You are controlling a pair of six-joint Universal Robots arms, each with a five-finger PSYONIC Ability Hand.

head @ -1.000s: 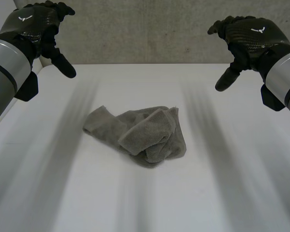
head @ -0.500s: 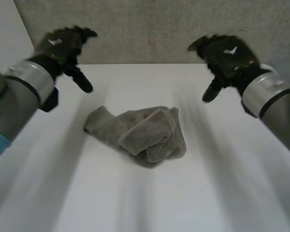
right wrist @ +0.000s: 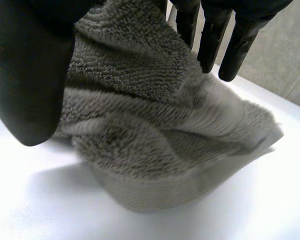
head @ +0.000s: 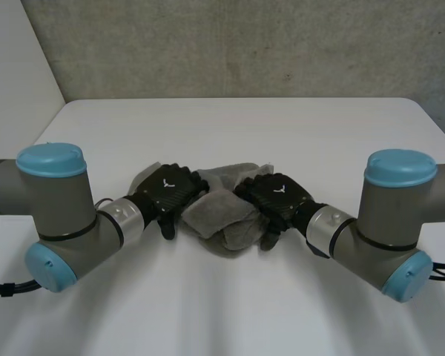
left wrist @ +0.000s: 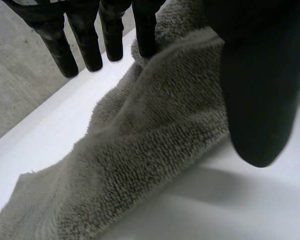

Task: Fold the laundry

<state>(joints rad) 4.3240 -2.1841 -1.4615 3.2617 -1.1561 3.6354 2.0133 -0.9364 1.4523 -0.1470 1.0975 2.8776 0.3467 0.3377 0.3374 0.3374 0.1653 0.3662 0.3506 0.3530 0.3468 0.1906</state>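
A crumpled grey towel [head: 221, 213] lies bunched in the middle of the white table [head: 230, 126]. My left hand [head: 169, 191] rests over the towel's left end, palm down. My right hand [head: 276, 196] sits over its right end. In the left wrist view the fingers [left wrist: 85, 37] are straight above the towel [left wrist: 155, 150], with the thumb [left wrist: 260, 90] set apart on its near side. The right wrist view has straight fingers [right wrist: 210, 37] over the far side of the towel [right wrist: 155, 125] and the thumb [right wrist: 30, 75] on the near side. Neither hand pinches the cloth.
Both forearms with light-blue caps lie low across the near half of the table, left [head: 52, 159] and right [head: 399, 167]. A grey concrete wall [head: 245, 44] stands behind the table's far edge.
Both hands came down from high at the far sides and moved inward onto the two ends of the towel. Their fingers have curled slightly. The towel has not moved.
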